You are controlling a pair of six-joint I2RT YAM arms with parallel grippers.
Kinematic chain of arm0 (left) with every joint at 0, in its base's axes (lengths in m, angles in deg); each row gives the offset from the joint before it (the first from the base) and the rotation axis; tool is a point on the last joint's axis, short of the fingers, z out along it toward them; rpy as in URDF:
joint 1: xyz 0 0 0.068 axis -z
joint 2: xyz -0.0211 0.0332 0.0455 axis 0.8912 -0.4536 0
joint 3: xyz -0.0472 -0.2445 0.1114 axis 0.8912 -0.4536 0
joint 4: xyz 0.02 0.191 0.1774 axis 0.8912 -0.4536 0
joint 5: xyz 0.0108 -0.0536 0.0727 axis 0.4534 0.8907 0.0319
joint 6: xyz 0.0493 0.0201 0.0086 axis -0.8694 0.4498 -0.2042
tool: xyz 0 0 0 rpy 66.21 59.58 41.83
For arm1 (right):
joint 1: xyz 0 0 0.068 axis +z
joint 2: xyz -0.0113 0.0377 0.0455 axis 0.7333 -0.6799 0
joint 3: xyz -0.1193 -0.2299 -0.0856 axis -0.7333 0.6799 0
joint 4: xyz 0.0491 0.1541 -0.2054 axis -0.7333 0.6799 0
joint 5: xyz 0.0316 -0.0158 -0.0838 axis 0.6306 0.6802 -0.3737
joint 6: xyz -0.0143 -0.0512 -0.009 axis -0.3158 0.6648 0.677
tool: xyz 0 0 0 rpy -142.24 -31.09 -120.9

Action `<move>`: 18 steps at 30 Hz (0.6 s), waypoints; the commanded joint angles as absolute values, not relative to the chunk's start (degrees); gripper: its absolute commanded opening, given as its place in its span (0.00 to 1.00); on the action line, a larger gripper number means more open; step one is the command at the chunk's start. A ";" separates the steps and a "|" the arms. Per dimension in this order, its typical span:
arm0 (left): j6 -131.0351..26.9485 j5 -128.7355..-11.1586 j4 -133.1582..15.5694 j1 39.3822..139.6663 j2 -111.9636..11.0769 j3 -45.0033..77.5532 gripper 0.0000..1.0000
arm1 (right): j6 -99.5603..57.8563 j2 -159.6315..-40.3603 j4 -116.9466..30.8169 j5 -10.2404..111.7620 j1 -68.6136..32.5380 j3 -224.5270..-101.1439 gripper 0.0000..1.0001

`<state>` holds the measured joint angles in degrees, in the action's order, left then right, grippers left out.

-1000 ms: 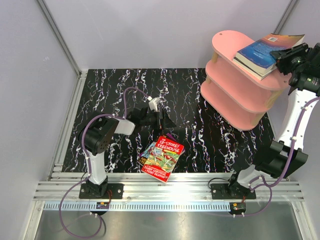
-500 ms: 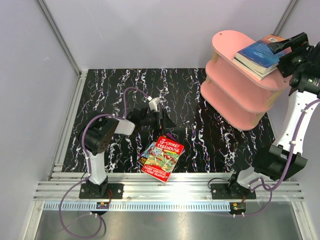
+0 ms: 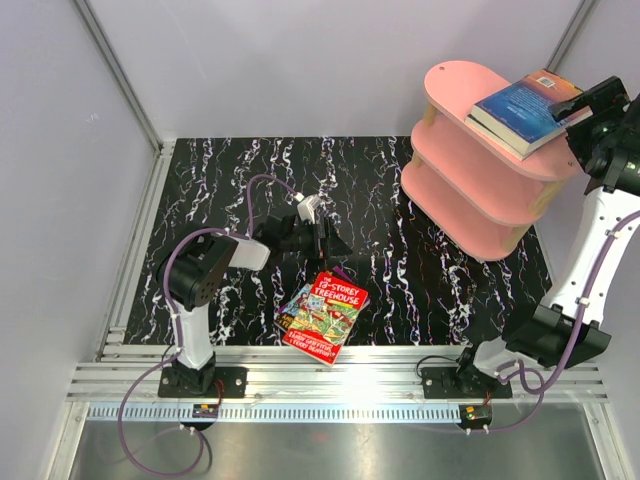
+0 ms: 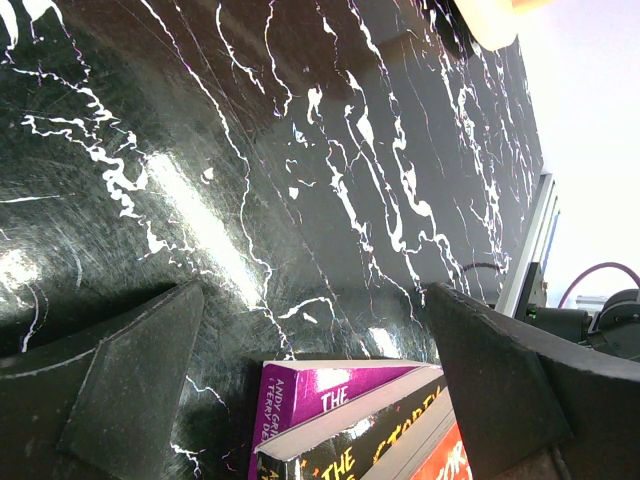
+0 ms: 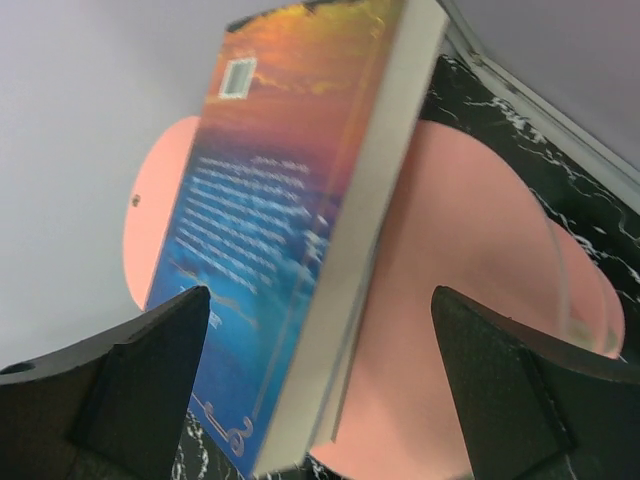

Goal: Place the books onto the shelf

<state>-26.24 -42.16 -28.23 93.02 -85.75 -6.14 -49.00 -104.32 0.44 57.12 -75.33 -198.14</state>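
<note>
Bkgd: pale lilac walls, black white-veined table.

L side: left arm is folded at the elbow, forearm low and reaching right over the table. Left gripper is close to the surface, jaws wide apart, nothing betw. them. Wrist view looks straight at the near end of the book stack, not touching it. The stack lies flat on the table near the front edge, red cover up in the top view; purple, black and red edges show in the wrist view.

R side: pink shelf stands at the back right. The dark-blue book lies flat on the top board, one end past the rim. There is a 2nd vol. under it.

Right arm is stretched up tall from its base, wrist level w/ the top board. Right gripper is at the book's end, jaws spread, a finger on each side, neither touching it.

Step (est.): blue book placed and let go. Next (est.): R arm backs straight off w/o dragging the overhanging end. L then needs an edge grip on the flat stack.
</note>
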 commanded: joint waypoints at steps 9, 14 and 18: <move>-27.41 -45.86 -36.45 93.08 -76.73 -10.54 0.99 | -48.22 -75.10 -1.02 55.75 -73.71 -170.55 1.00; -30.05 -51.92 -47.08 93.08 -71.55 -9.14 0.99 | -55.85 -64.54 -8.76 63.77 -64.51 -149.39 1.00; -32.07 -58.33 -54.55 93.17 -66.46 -8.26 0.99 | -59.21 -63.48 -14.20 52.46 -42.39 -140.22 0.99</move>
